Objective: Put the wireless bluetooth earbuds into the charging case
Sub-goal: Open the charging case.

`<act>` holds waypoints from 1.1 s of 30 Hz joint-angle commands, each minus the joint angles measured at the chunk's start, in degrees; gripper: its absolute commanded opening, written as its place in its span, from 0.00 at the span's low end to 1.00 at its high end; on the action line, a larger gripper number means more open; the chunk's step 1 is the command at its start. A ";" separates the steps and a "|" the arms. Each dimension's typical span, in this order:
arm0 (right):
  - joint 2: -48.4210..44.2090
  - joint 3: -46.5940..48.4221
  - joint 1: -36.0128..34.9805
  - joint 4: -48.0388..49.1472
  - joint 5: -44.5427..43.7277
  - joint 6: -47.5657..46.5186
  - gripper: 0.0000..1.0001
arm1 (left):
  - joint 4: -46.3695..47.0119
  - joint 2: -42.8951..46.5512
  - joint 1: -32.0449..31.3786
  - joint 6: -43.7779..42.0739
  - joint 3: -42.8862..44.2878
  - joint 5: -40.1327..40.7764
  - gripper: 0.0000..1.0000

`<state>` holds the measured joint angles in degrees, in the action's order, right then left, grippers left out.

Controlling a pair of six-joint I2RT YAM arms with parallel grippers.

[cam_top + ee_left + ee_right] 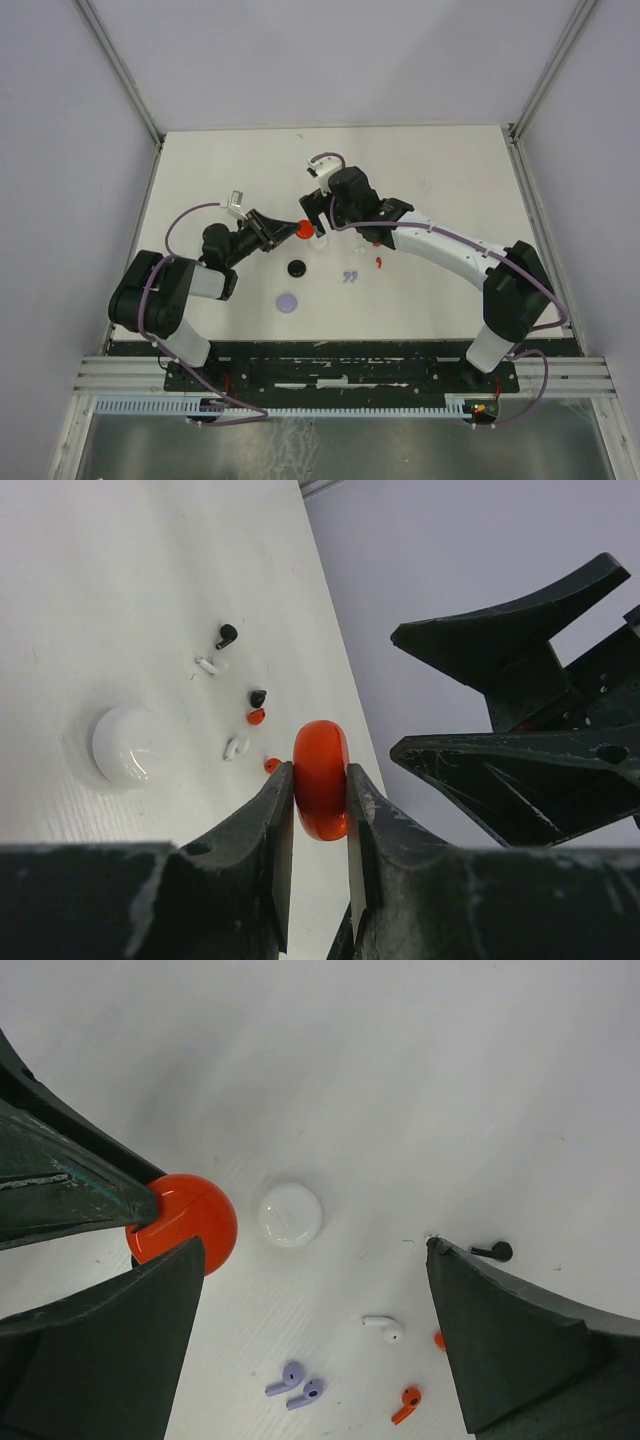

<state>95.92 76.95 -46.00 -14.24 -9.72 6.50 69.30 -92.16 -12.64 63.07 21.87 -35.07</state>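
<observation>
White laminate tabletop (450,180) fills your workspace, boxed in by pale grey-lilac walls (60,150) with aluminium posts (120,65) at the far corners.

Your left gripper (320,778) is clamped tight on a glossy orange-red round charging case (320,742), pinched edge-on between its two pads. Your right gripper (310,1248) is spread wide and carries nothing. One of its fingers sits just beside that case, and a white domed round case (290,1214) lies on the table between the fingers in its own view.

Past the grippers, the tiny stemmed earbuds lie loose on the surface, apart from every case. The right wrist view gives you a lavender earbud pair (300,1388) side by side, one white earbud (383,1327), one red earbud (406,1404) and one black earbud (495,1251) at the edge of a finger.

The left wrist view misses the lavender ones but shows what that camera cuts off — a second black earbud (227,635), a second white earbud (207,665) and two red ones close together.

Only the overhead view shows a flat black round case (297,268) and a lavender round case (288,301) lying nearer the left arm's base. From up there the earbuds shrink to specks, and you can make out little beyond the lavender pair and a red one.
</observation>
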 commanded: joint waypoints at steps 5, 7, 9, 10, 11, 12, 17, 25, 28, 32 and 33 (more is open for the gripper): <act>1.41 0.19 0.37 1.78 -1.51 2.88 1.00 | 4.10 1.77 -0.59 2.43 1.16 -1.05 0.03; 1.65 0.06 0.34 1.85 -1.30 3.14 1.00 | 4.17 2.01 -0.65 2.58 1.19 -0.97 0.03; 1.72 -0.36 0.38 2.01 -1.10 3.42 1.00 | 4.13 2.20 -0.63 2.67 1.27 -0.92 0.03; 1.73 -0.56 0.38 2.01 -1.03 3.47 1.00 | 4.12 2.42 -0.67 2.75 1.29 -0.88 0.03; 1.75 -0.69 0.37 2.07 -1.01 3.56 0.99 | 4.12 2.52 -0.63 2.84 1.40 -0.88 0.03; 1.81 -0.81 0.38 2.04 -1.01 3.62 1.00 | 4.09 2.68 -0.63 2.94 1.35 -0.79 0.03; 1.52 -1.69 0.38 2.19 -0.92 3.94 0.99 | 3.81 3.28 -0.65 3.05 1.58 -0.70 0.03; 1.03 -3.46 0.38 3.37 -0.92 4.26 1.00 | 3.87 3.67 -0.98 3.61 1.77 -0.96 0.03; 1.07 -3.59 0.46 3.75 -0.84 4.22 0.99 | 4.15 3.44 -1.34 3.88 1.82 -0.92 0.03; 1.24 -3.68 0.55 4.38 -0.69 4.27 0.99 | 4.54 3.00 -1.67 4.35 2.09 -1.22 0.03; 1.42 -3.61 0.56 4.43 -0.59 4.23 0.99 | 4.78 2.89 -1.76 4.53 2.13 -1.18 0.03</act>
<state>97.51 73.25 -45.63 -13.39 -10.41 9.89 69.63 -90.67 -13.87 64.66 21.98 -35.09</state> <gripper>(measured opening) 0.994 0.305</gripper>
